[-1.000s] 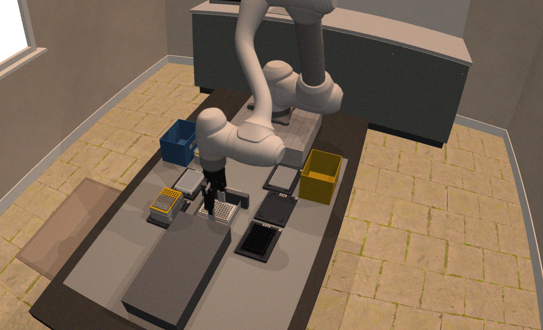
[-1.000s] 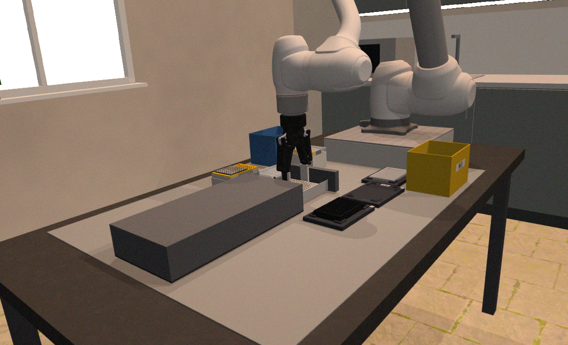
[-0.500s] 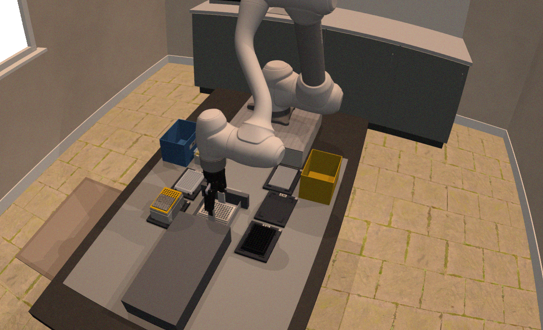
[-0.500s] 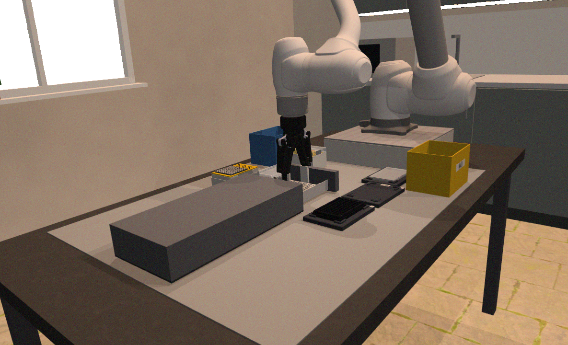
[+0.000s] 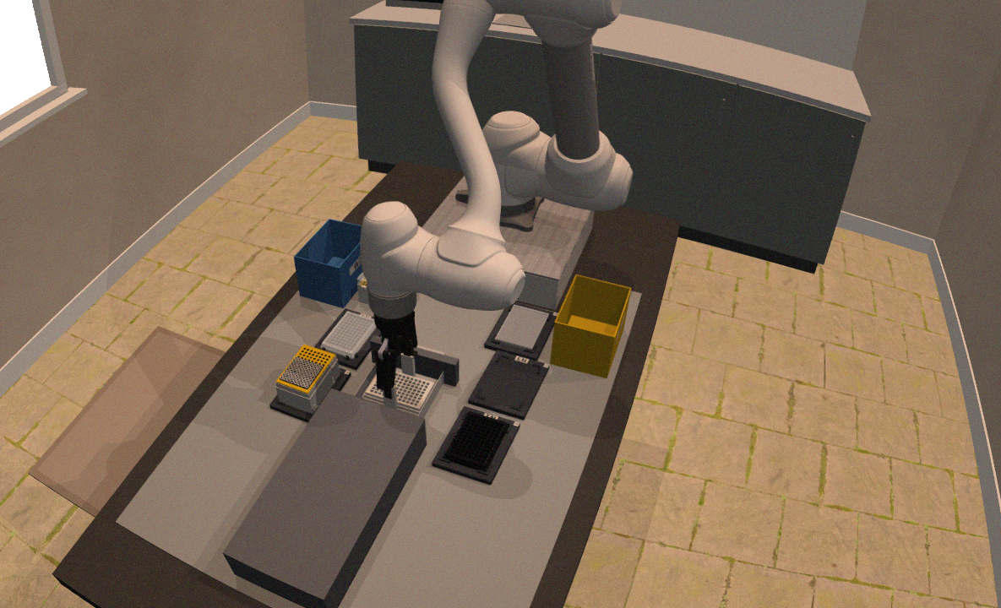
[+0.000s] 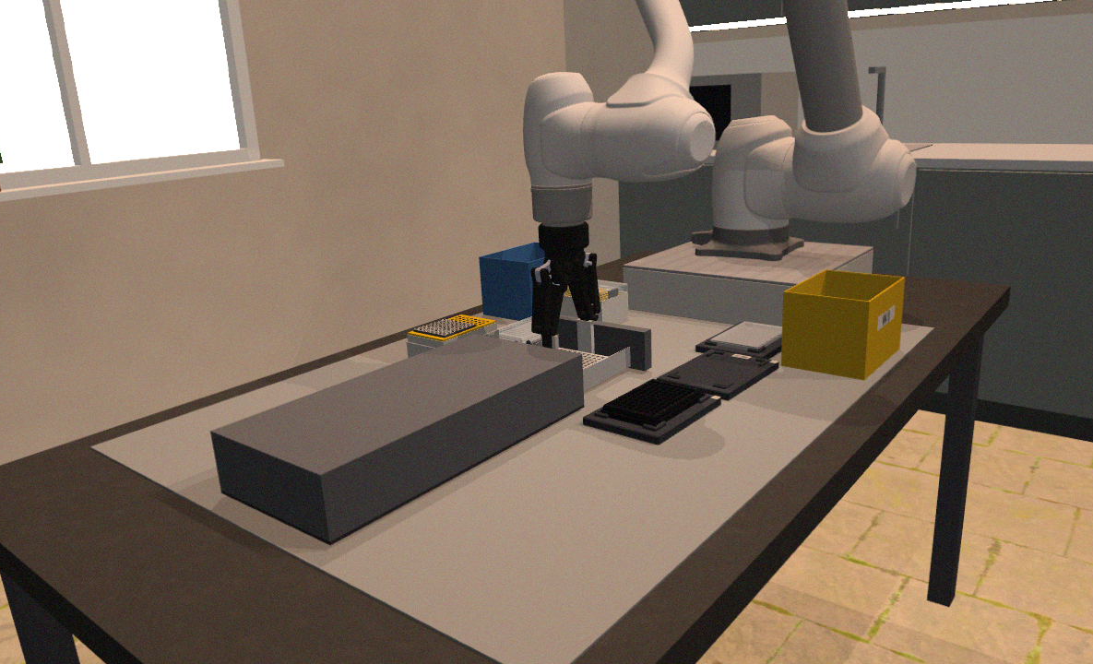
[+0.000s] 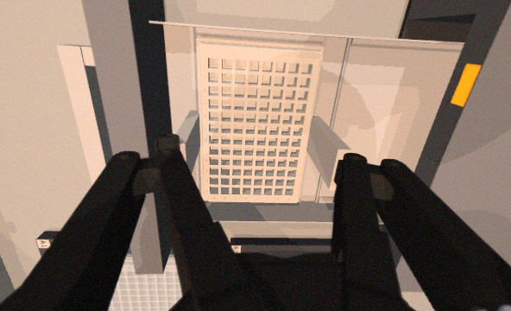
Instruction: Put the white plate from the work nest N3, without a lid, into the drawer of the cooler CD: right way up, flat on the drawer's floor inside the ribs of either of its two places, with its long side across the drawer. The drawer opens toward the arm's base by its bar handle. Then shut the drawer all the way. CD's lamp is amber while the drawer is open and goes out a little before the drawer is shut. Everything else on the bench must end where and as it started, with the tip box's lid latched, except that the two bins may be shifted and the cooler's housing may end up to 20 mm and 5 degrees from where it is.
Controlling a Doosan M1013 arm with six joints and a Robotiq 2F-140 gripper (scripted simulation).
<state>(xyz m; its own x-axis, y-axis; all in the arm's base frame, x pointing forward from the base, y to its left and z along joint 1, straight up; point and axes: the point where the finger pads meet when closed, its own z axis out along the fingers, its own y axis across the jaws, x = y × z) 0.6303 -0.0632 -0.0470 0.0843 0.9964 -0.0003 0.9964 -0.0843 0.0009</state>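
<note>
My gripper (image 5: 388, 377) is shut on the white plate (image 7: 255, 118), one finger on each long side, with no lid on it. I hold it right way up, low inside the open drawer (image 5: 418, 377) of the cooler CD (image 5: 329, 484). The plate sits over the drawer place nearer the bar handle (image 5: 437, 361), its long side across the drawer. I cannot tell whether it touches the floor. The other place (image 7: 381, 117) is empty beyond a rib. The amber lamp (image 7: 465, 85) is lit. In the side view the gripper (image 6: 562, 322) reaches down into the drawer (image 6: 603, 363).
A yellow-rimmed tip box (image 5: 305, 374) and another white plate (image 5: 348, 333) stand left of the drawer. A blue bin (image 5: 329, 260) is behind them. To the right are a lidded plate (image 5: 520, 326), an empty black nest (image 5: 508, 382), a black plate (image 5: 477, 442) and a yellow bin (image 5: 590, 323).
</note>
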